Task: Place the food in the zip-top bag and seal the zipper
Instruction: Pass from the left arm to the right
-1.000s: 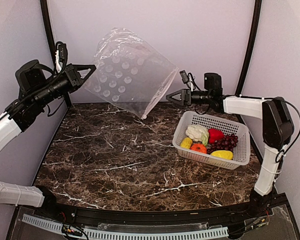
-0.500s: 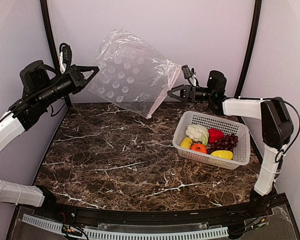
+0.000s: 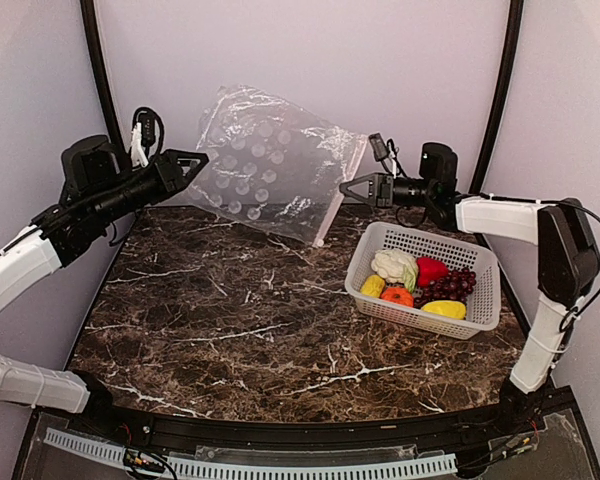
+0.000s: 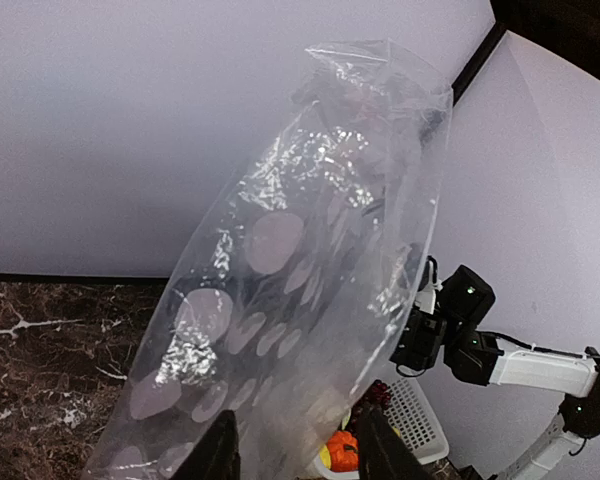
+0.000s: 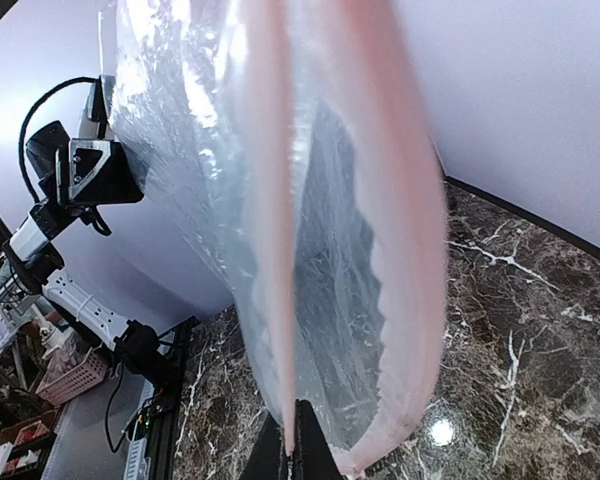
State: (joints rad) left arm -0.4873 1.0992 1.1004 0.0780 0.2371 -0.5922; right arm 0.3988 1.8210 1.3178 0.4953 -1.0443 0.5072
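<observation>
Above dark marble tabletop, clear dotted plastic zip-top bag is hanging; left gripper opening beside its edge, right gripper pinching its pinkish zipper strip; toy produce sitting in white perforated basket; filling, sealing pending.

Only the right gripper holds the zip-top bag up, upper middle; food's in the basket, right.

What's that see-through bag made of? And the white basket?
The bag looks like thin, soft clear plastic: it's shiny, crinkly and see-through. The basket looks like stiff white plastic, smooth, with rows of little holes.
</observation>
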